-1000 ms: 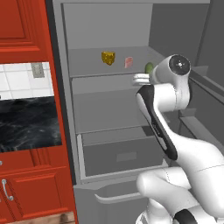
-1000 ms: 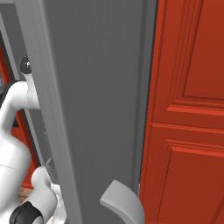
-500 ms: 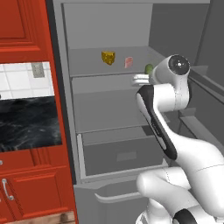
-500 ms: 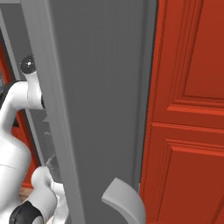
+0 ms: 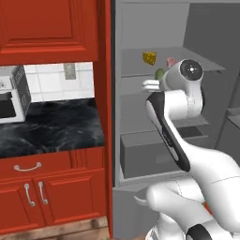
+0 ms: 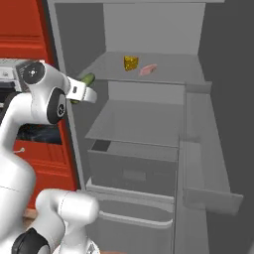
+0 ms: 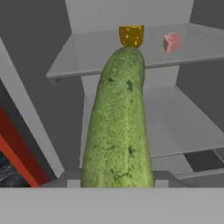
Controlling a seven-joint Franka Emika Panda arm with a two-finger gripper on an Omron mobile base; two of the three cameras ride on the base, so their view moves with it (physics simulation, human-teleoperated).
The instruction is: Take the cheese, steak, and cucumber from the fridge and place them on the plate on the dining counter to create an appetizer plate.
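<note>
Hand view showed the cucumber (image 7: pixel 119 127) clamped lengthwise in the gripper (image 7: pixel 117 183), its jaws partly closed around it, filling the frame's centre, likely for carrying to the plate. Cheese (image 7: pixel 131 36) and steak (image 7: pixel 171 42) sat near the top on the fridge (image 7: pixel 78 57) shelf, awaiting later trips.

Arm: raised from base, elbow bent, forearm upright, wrist turned level at upper-shelf height. Claw (image 6: pixel 88 92): extended sideways, jaws part-closed, gripping cucumber (image 7: pixel 119 127) along its length.
</note>
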